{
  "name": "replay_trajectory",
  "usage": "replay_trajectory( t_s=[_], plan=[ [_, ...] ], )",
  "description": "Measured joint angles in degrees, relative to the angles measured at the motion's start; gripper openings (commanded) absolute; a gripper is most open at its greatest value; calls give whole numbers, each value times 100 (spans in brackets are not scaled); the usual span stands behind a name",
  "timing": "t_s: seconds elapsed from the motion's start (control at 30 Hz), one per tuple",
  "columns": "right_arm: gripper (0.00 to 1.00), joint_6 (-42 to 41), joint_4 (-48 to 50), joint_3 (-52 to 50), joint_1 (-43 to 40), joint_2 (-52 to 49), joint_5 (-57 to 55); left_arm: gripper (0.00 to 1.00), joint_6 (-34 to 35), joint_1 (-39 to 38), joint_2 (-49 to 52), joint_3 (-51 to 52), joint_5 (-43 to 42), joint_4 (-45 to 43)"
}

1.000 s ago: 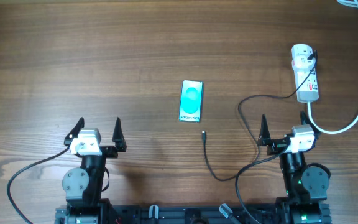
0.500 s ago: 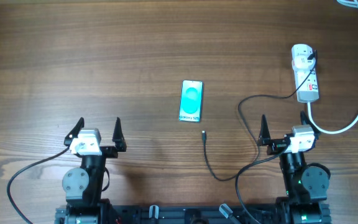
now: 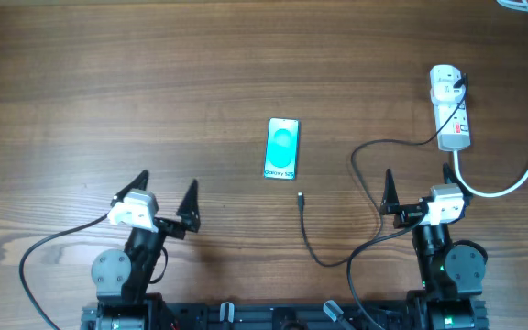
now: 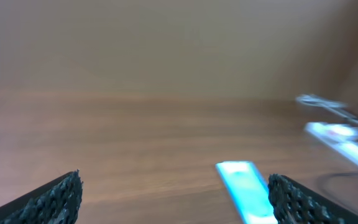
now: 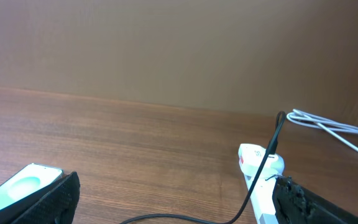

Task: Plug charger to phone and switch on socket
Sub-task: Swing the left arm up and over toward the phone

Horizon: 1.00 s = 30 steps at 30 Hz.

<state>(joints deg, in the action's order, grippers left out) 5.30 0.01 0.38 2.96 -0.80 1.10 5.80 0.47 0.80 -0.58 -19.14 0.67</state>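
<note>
Overhead, the charger (image 3: 301, 213) lies slack on the table (image 3: 108, 73), its connector tip (image 3: 300, 195) just below the phone (image 3: 282, 148) and pointing roughly at the phone's near end. The thin black cable loops back past the right arm and up to the plug block on the socket (image 3: 450, 119), which lies well apart at the far right with its thick white lead (image 3: 521, 179) trailing off. The cable looks light and limp, so it will likely flop if held far back. The best hold is probably right behind the tip. The phone seems slim and liable to slide, so it may need bracing. The left gripper (image 3: 167, 180) and right gripper (image 3: 417, 174) both stand spread wide, holding nothing.
</note>
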Motion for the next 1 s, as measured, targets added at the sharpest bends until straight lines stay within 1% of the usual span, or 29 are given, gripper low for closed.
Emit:
replay_trajectory(
  t_s=[0.1,0.13,0.2,0.23,0.27,0.33,0.4,0.47,0.53,0.6,0.63,0.7,0.73,0.8,0.83,0.9,1.0],
  plan=[
    [100,0,2,0,0,-2,0,100,190,-2,0,26,-522,-748],
    [100,2,0,0,0,-2,0,100,420,0,11,26,-671,-1495],
    [100,2,0,0,0,-4,0,100,824,0,0,20,-824,-2717],
    [100,2,0,0,0,-7,0,100,1010,0,4,17,-872,-3285],
    [100,2,0,0,0,-7,0,100,1132,0,-7,-13,-911,-3591],
    [100,2,0,0,0,-11,0,100,1311,0,-7,-133,-953,-3742],
    [100,2,0,0,0,-11,0,100,1388,0,39,-428,-951,-3488],
    [100,2,0,0,0,-11,0,100,1449,0,232,-1119,-946,-2887],
    [100,2,4,0,0,-17,0,100,1445,0,629,-1893,-925,-2138],
    [100,4,4,-2,0,-35,0,100,1381,-7,1545,-3195,-778,-164],
    [100,7,0,-2,0,-33,0,100,1270,-7,1993,-3681,-691,503],
    [100,20,-2,-2,0,-39,2,100,999,-9,3233,-5117,-586,2618],
    [100,20,2,-2,0,-39,2,100,914,-9,3864,-5772,-603,3259],
    [100,20,0,-2,0,-39,2,100,872,-9,4669,-6564,-765,3995],
    [99,20,0,-2,0,-39,2,100,894,-9,4988,-6837,-986,4194],
    [100,20,0,-2,0,-39,2,100,953,-9,5375,-6994,-1506,4277],
    [100,20,0,-2,0,-39,2,100,979,-164,5681,-6994,-1714,4413]
  ],
)
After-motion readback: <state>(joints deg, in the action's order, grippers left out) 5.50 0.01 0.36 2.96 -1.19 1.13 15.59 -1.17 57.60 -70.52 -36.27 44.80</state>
